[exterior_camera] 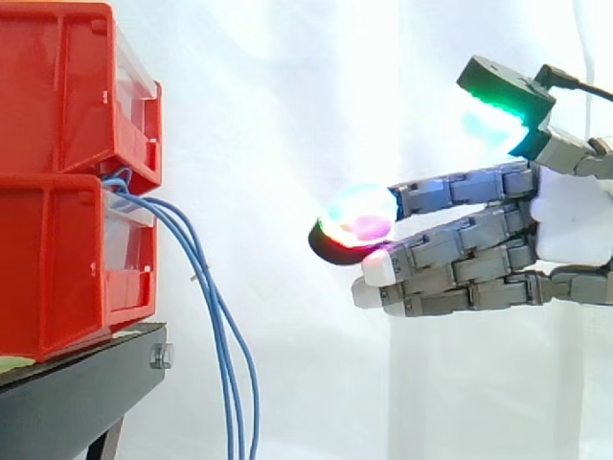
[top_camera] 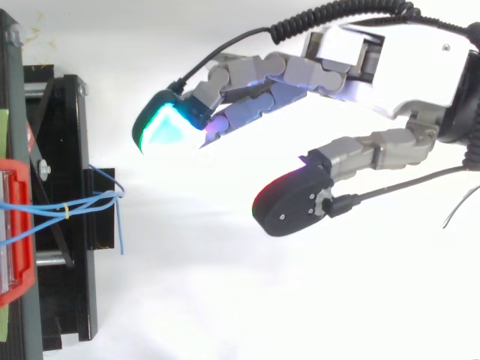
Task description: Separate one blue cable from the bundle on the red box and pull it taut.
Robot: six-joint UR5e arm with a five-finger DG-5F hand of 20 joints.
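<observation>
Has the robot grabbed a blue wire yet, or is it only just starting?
Only just starting. Done: nothing yet; the blue cables hang slack in one bunch from the red bins. In hand: the hand is open, its fingers stretched toward the cables, with a clear gap between them and touching none. Left: reach in, pick out one cable and pull it taut.
</observation>
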